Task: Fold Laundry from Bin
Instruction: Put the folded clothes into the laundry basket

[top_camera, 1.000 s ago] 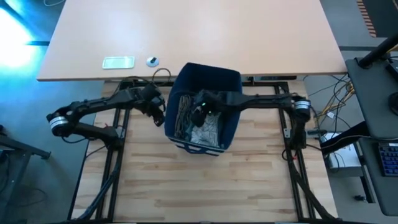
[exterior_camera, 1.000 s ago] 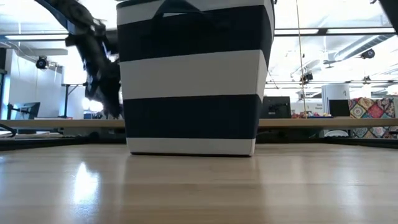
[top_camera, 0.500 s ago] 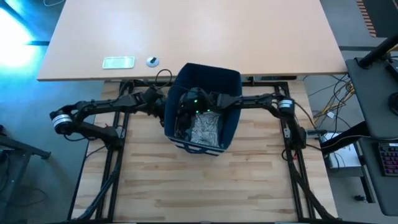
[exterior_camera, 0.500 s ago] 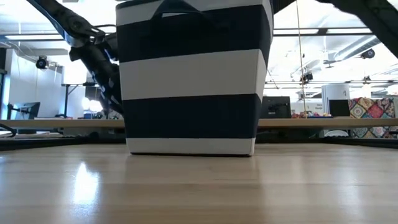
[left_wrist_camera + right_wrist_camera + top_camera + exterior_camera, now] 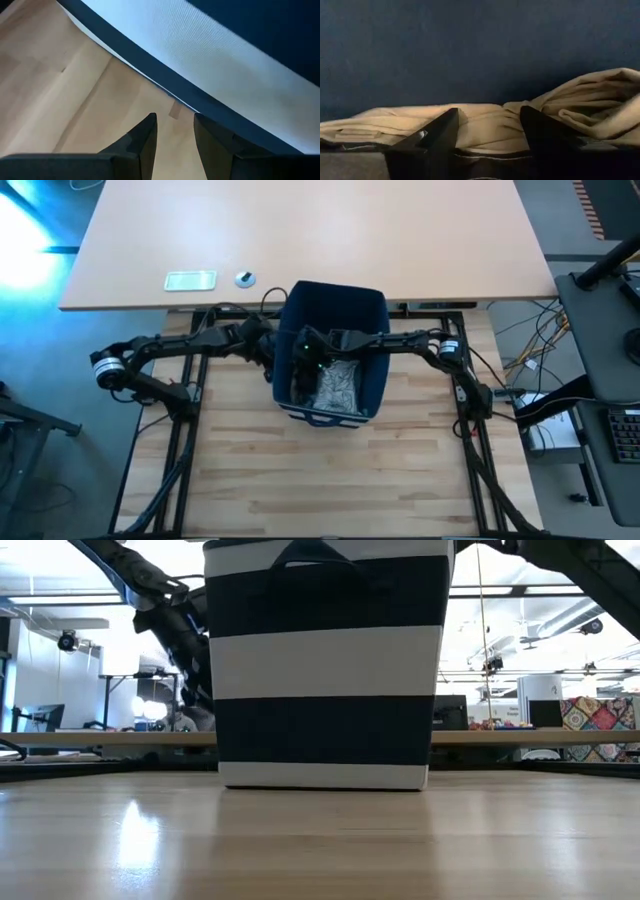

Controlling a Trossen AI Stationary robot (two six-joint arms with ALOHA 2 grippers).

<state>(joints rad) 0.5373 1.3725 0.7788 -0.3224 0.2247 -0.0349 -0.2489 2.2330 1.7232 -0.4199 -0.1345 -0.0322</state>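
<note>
The navy bin (image 5: 335,330) with white stripes (image 5: 325,660) stands upright on the wooden table. Inside it lie laundry pieces: a grey patterned one (image 5: 337,388) and a beige one (image 5: 580,102), which rests against the navy inner wall. My right gripper (image 5: 303,365) reaches down into the bin from the right. It is open, its tips (image 5: 489,117) just over the beige cloth. My left gripper (image 5: 268,352) stands outside the bin's left wall. It is open and points down at the wall's base (image 5: 175,127), with nothing between the fingers. My left gripper hangs well above the base, beside the bin's left wall (image 5: 210,107); I cannot tell whether a finger touches it. My right gripper hangs over the beige garment's folds (image 5: 485,127), slanting down from the right; I cannot tell whether its fingertips touch the cloth.
On the farther tabletop lie a small white flat device (image 5: 190,280) and a small round object (image 5: 245,278). Bare wood (image 5: 330,470) stretches from the bin to the table's near edge. Dark frame rails (image 5: 185,430) run along both sides.
My right gripper has sunk into the bin toward its left wall, rolling as it went, and stayed open. My left gripper has moved in toward the bin's left wall and tipped lower. The bin has slid a little toward the table's right, still upright.
</note>
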